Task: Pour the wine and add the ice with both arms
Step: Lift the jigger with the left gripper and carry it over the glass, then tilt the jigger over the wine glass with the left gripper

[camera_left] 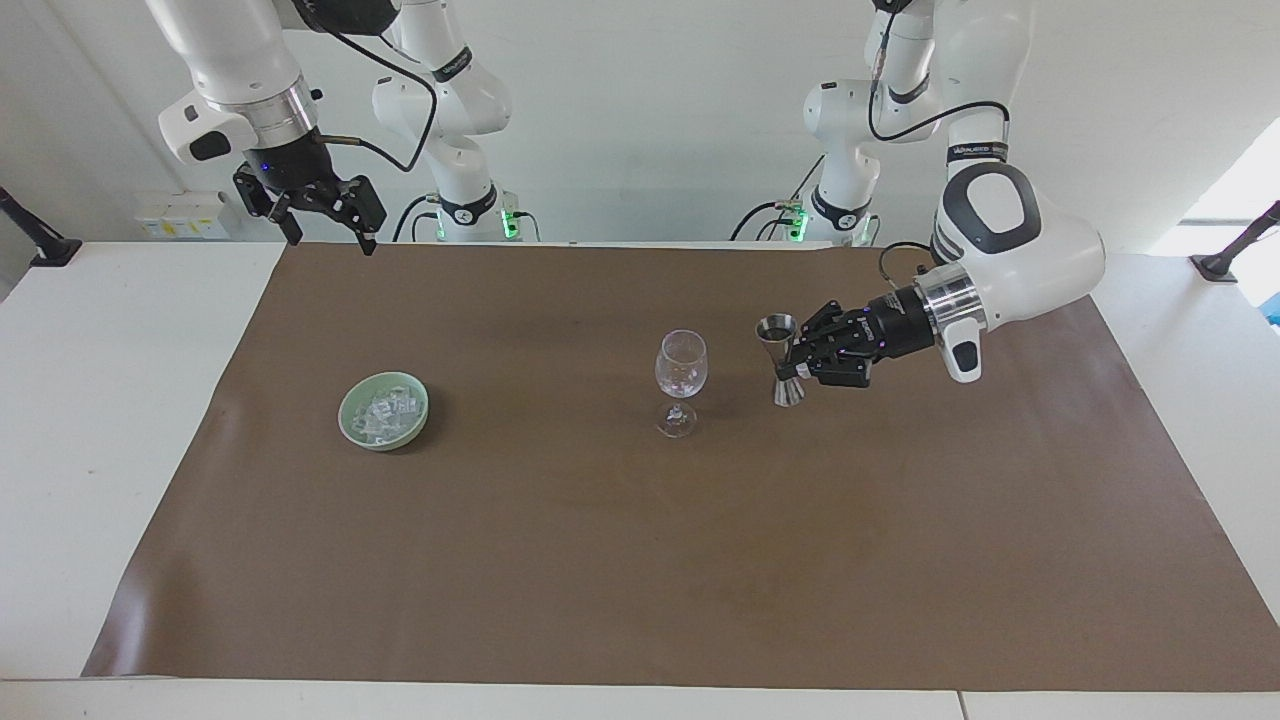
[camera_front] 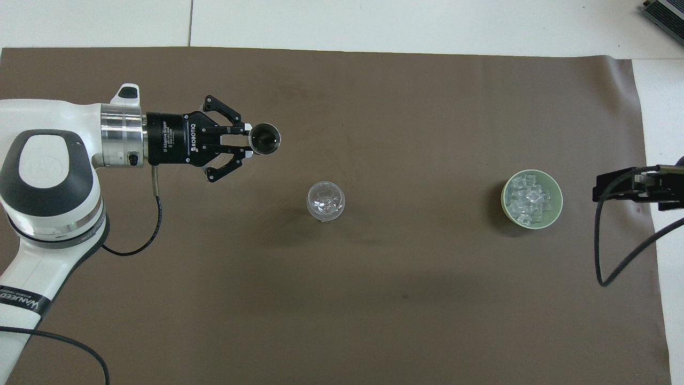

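My left gripper is shut on the waist of a steel jigger. It holds the jigger upright, well above the mat, beside the wine glass toward the left arm's end. The jigger's upper cup looks dark inside; I cannot tell whether that is wine. The clear, stemmed glass stands upright mid-mat. The ice lies heaped in a pale green bowl toward the right arm's end. My right gripper waits open, high over the right arm's end of the mat.
A brown mat covers most of the white table. A black cable hangs from the right arm near the bowl. A dark device sits at the table's corner farthest from the robots.
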Robot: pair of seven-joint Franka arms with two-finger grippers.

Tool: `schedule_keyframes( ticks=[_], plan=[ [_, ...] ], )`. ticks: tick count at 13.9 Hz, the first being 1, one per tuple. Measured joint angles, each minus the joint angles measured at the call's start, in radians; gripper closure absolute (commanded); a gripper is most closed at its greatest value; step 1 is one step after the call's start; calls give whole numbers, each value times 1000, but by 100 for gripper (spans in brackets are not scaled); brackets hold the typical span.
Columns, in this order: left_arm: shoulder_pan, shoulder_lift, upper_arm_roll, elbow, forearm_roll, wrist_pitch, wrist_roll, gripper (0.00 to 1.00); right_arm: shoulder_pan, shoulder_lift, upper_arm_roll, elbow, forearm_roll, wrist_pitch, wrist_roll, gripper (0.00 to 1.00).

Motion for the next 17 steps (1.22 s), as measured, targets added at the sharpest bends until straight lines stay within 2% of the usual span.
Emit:
schedule_keyframes(
  ticks=[5,17],
  plan=[
    [-83,-1,0,0,142,42,59,100,0,0,0,0,0,0,0,0],
    [-160,-1,1,-3,269,216,160,100,0,0,0,0,0,0,0,0]
  ],
)
